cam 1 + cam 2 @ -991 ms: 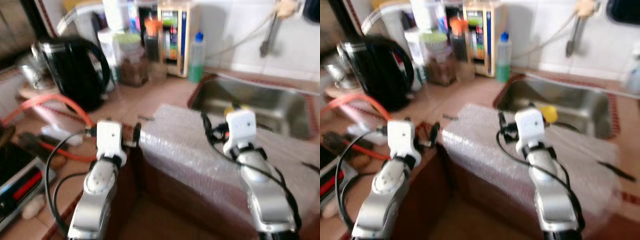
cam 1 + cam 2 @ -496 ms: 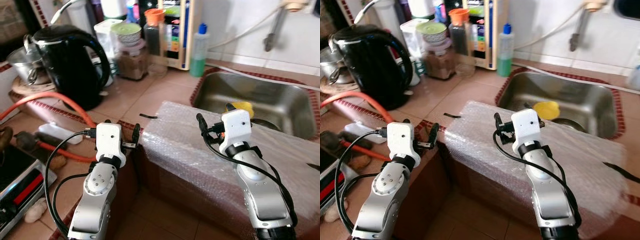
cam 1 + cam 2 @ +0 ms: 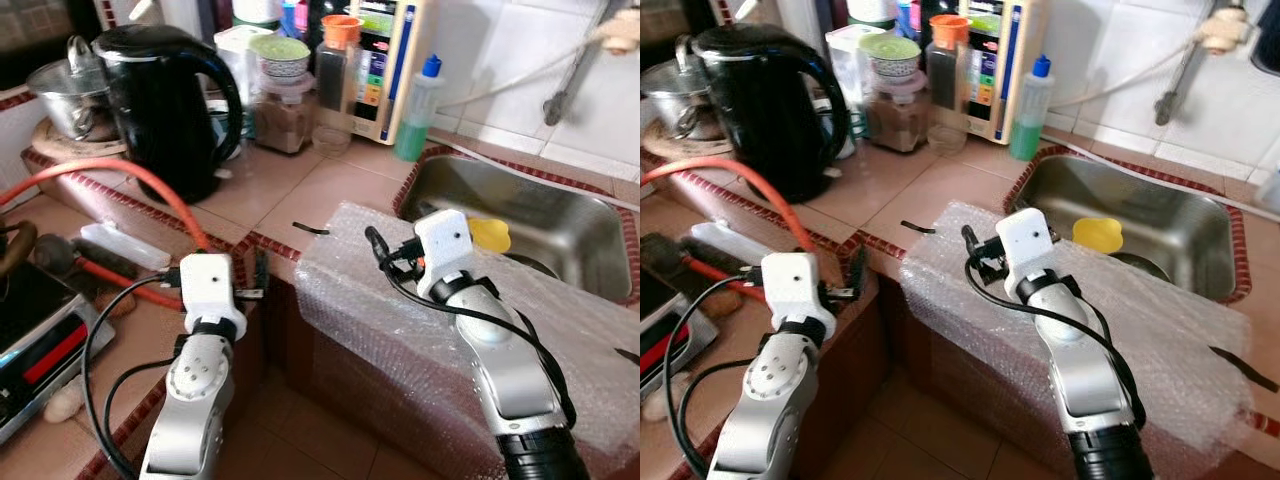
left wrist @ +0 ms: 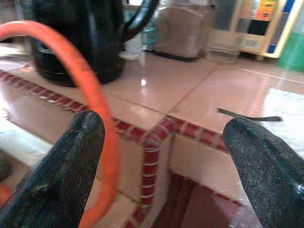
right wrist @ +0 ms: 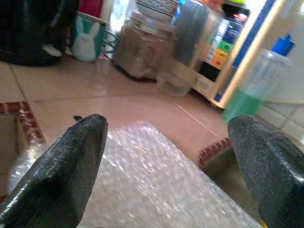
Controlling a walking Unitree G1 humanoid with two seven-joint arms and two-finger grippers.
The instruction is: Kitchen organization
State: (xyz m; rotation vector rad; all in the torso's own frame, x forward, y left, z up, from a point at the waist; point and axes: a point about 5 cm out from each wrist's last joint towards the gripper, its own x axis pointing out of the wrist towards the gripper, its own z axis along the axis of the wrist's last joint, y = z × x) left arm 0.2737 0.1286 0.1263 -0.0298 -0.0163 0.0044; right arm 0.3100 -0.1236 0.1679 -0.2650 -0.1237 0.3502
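the sheet of bubble wrap [image 3: 400, 300] draped over the counter edge serves as the landmark. nearest to the camera, the left gripper [image 3: 258, 277] hovers just off the wrap's left side, over the gap where the counter steps down, its two black fingers [image 4: 71, 156] spread wide with nothing between them. the right gripper [image 3: 970, 250] hangs over the near left part of the wrap, fingers [image 5: 66, 171] also wide apart and empty, pointing toward the back of the counter.

left of the wrap, an orange hose [image 3: 110, 180] arcs across the tiled counter [image 3: 300, 190], and below it lie a white power strip [image 3: 125, 245] and a flat appliance with a red stripe [image 3: 45, 350]. just beyond the wrap's far left corner a small dark strip [image 3: 310, 229] lies on the tiles. right of and behind the wrap sits the steel sink [image 3: 540, 215], with a yellow object [image 3: 490, 235] in it close to the wrap's far edge.

further back and to the left of the wrap stands a black kettle [image 3: 170, 100], with a metal pot [image 3: 65, 95] beyond it. behind the wrap along the wall are a jar of brown powder [image 3: 283, 115], a green-rimmed bowl [image 3: 280, 55] on top of it, a bottle with an orange cap [image 3: 338, 60], a small clear cup [image 3: 330, 140], a wooden-framed box [image 3: 385, 65] and a green bottle with a blue cap [image 3: 418, 100]. a tap [image 3: 1185, 60] hangs on the white tiled wall above the sink.
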